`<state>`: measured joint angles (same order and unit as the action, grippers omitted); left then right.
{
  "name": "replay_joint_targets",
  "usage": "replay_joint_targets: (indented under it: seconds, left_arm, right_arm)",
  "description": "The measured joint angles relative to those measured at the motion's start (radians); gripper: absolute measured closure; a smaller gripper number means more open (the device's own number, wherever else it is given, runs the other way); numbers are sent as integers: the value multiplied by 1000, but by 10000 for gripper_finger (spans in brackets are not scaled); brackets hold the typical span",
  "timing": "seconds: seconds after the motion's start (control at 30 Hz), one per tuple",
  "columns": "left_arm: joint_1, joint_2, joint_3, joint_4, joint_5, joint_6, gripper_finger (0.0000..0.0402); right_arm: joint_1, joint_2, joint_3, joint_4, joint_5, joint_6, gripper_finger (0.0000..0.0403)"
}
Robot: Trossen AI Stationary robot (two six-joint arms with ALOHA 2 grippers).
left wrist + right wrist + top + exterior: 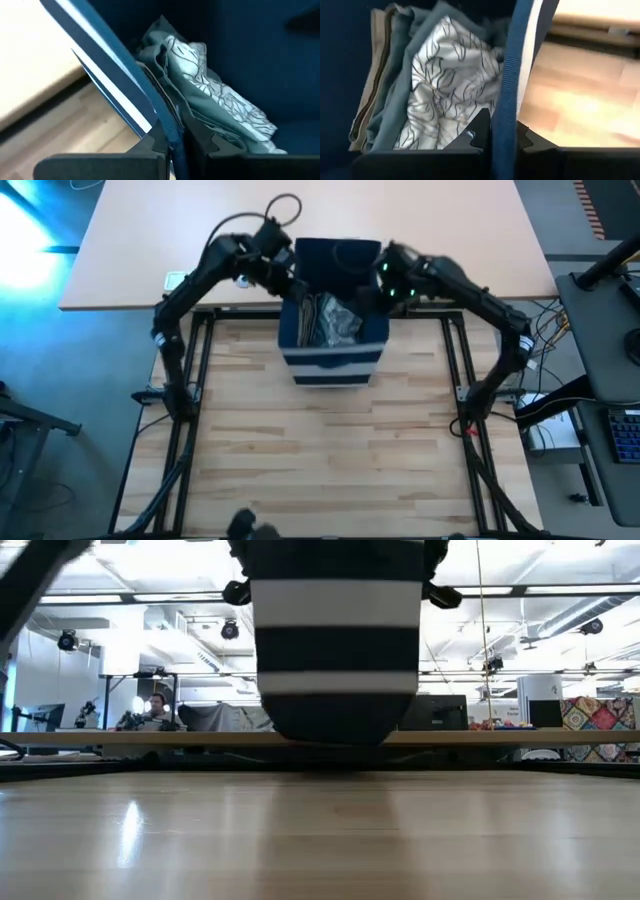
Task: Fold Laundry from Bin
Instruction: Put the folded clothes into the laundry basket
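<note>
The navy bin (pixel 335 360), with white stripes near its base, hangs between my two grippers over the wooden table's far edge. In the low view the bin (pixel 335 640) fills the upper middle, its bottom above the tabletop line. Laundry (pixel 325 318) lies inside: teal-green cloth, a white piece with dark line pattern (pixel 450 80), and beige cloth (pixel 375 70) at one side. My left gripper (pixel 283 275) is shut on the bin's left wall. My right gripper (pixel 385 285) is shut on its right wall. My left gripper pinches the top rim of the bin's left wall (pixel 172 135), one finger inside the bin and one outside. The fingers (pixel 200 142) slant down from the far left. The bin hangs clear of the table. My right gripper pinches the top rim of the bin's right wall (pixel 505 115), one finger (pixel 480 125) inside next to the laundry and the other outside. It slants down from the far right. The wall stands upright between the fingers.
The wooden table (pixel 320 460) stretches toward the near edge in front of the bin. Behind it stands a beige table (pixel 150 240) with a small white device (pixel 176 280) at its left. A person (pixel 155 710) sits far off in the room.
</note>
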<state>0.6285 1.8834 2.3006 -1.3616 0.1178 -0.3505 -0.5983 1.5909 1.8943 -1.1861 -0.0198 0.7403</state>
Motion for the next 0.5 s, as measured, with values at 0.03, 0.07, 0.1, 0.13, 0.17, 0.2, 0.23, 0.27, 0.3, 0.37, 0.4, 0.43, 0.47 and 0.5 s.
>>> replay_joint_targets:
  seconds: [0.03, 0.07, 0.1, 0.13, 0.17, 0.2, 0.23, 0.27, 0.3, 0.37, 0.4, 0.43, 0.47, 0.5]
  left_arm:
    - [18, 35, 55, -23, 11, 16, 390]
    - [34, 48, 58, -11, 35, 23, 390]
    - [52, 32, 15, 27, 88, 12, 391]
    - [73, 26, -19, 38, 159, -8, 391]
    - [82, 23, -46, 54, 237, -23, 391]
    - [85, 19, -60, 64, 281, -26, 391]
    - [80, 12, -65, 66, 291, -25, 391]
    - [70, 1, -64, 65, 284, -25, 392]
    - [64, -7, -53, 52, 273, -25, 392]
    - [65, -13, -10, 17, 247, -26, 392]
    - [68, -14, 19, -1, 232, -25, 392]
    - [70, -14, 50, -7, 217, -25, 392]
    - [68, -28, 53, 20, 212, -27, 392]
    - [65, -56, 26, 68, 211, -39, 392]
  right_arm:
    - [-24, 17, 33, -9, -12, -18, 388]
    - [-46, 37, 64, -13, -36, -27, 388]
    - [-59, 57, 96, -12, -71, -32, 388]
    - [-67, 74, 125, -19, -97, -40, 389]
    - [-67, 88, 149, -36, -110, -54, 389]
    - [-63, 97, 170, -57, -112, -62, 389]
    - [-54, 107, 190, -77, -110, -71, 389]
    - [-44, 117, 211, -97, -104, -85, 389]
    - [-35, 124, 231, -121, -95, -102, 389]
    - [-32, 129, 276, -148, -91, -132, 389]
    - [-26, 129, 293, -153, -91, -146, 390]
    - [-19, 128, 305, -156, -82, -159, 389]
    - [-13, 124, 316, -153, -72, -165, 389]
    - [-9, 122, 324, -150, -62, -170, 389]
